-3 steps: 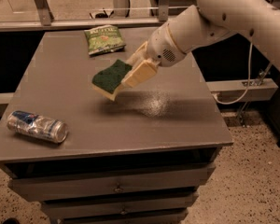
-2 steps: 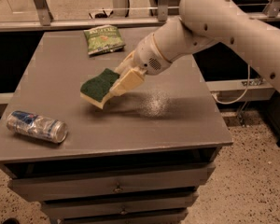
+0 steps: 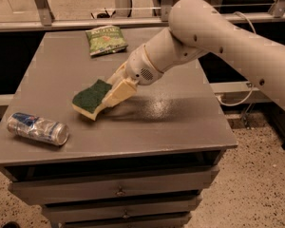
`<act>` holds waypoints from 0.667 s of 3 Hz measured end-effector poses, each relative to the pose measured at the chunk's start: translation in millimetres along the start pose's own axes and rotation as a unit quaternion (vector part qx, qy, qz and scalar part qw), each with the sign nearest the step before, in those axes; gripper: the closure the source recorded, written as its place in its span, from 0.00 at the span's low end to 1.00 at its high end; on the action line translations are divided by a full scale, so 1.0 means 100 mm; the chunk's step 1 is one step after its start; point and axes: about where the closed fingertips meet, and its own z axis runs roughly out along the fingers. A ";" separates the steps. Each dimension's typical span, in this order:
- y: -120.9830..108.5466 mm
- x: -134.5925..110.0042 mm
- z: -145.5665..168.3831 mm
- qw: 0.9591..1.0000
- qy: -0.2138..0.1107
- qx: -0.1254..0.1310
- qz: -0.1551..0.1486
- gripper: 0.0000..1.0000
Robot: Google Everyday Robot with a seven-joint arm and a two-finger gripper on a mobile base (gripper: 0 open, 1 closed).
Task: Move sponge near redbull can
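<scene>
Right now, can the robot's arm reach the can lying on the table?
Probably yes. The gripper, shut on the sponge, is close to the redbull can, which lies on its side near the edge of the table. Only bare surface shows between them.

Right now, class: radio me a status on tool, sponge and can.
Tool shut on sponge, low over table. Can lying on its side, front-left, apart from sponge. No obstacle between them; bag far back.
</scene>
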 end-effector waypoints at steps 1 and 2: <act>0.06 0.04 0.10 1.000 -0.004 -0.015 0.008 0.82; 0.13 0.04 0.15 1.000 -0.009 -0.024 0.013 0.59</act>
